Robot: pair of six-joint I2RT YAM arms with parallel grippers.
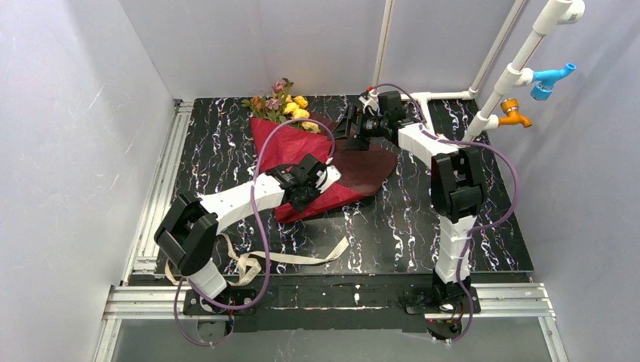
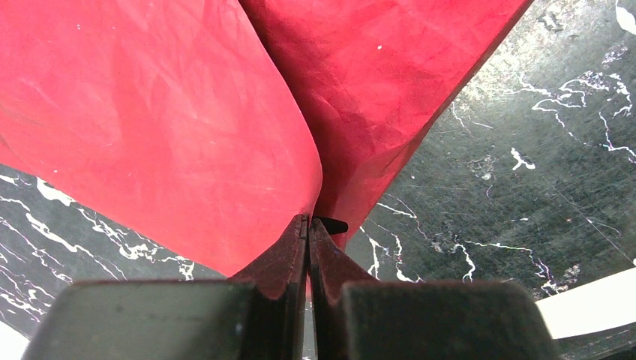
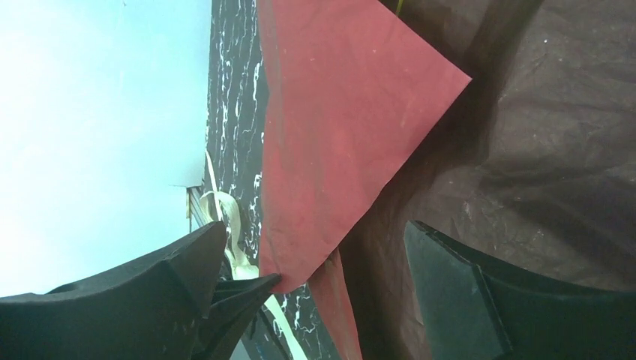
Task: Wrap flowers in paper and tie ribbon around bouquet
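Ribbon (image 1: 302, 256) lies at six o'clock; left tool (image 2: 309, 225) pinches the paper (image 1: 366, 170); right tool (image 3: 315, 236) gapes released at twelve o'clock, near flowers (image 1: 290, 105).

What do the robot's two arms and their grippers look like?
The left arm and right arm both have white links and bulky black joint housings, with a thin purple cable looping along each. The left gripper and right gripper carry black wedge-shaped fingers that taper toward the tips. I see no markings.
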